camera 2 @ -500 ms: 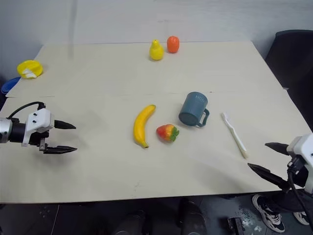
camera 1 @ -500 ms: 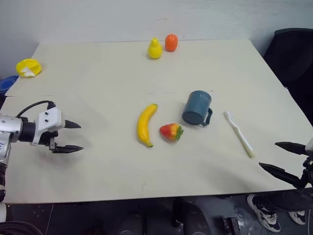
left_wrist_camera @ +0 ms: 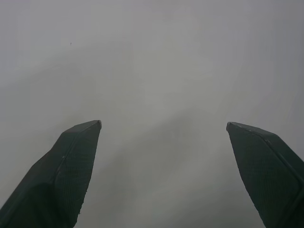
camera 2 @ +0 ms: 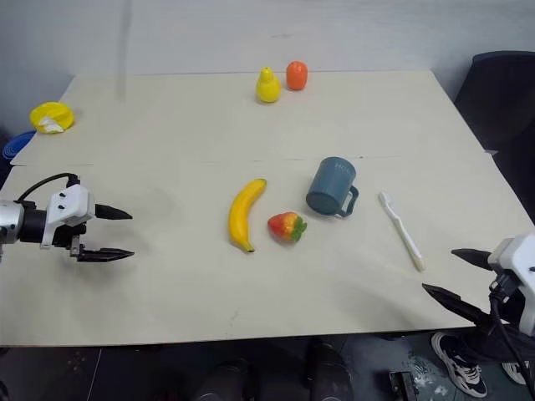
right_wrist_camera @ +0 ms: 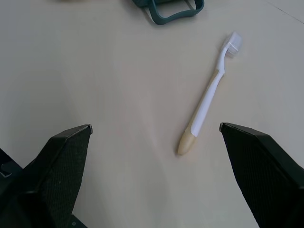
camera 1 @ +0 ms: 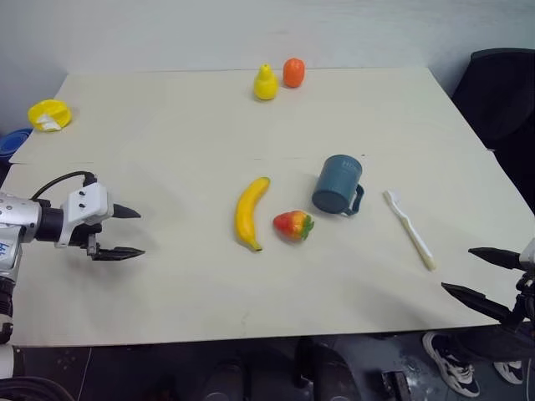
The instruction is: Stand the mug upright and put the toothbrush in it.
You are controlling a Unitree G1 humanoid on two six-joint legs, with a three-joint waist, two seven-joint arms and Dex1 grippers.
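counter [camera 1: 167,150]: pale, wide surface carrying everything; its near edge runs just under both arms.
right gripper [camera 2: 458,277]: at the counter's near right corner, fingers spread wide, holding nothing.
left gripper [camera 1: 125,232]: over the near left part of the counter, fingers also spread wide and empty; well apart from both task things.
mug [camera 1: 338,185]: tipped on its side right of centre, base toward the near side, handle on the side facing the toothbrush; just beside the strawberry [camera 1: 292,225], with the banana [camera 1: 250,212] further to the robot's left.
toothbrush [right_wrist_camera: 207,96]: flat on the counter to the right of the mug, apart from it; long axis runs from the bristled head at the far end to the tan handle tip at the near end, which points toward the right gripper.
nearer arm: the right one, judging by layout; both the toothbrush and the mug lie ahead of it and to its left.
hard to make out: the mug's mouth faces the far side and its inside cannot be read; in the right wrist view the mug is cut off, only its handle in frame; the left wrist view gives no surface detail beyond its fingers.
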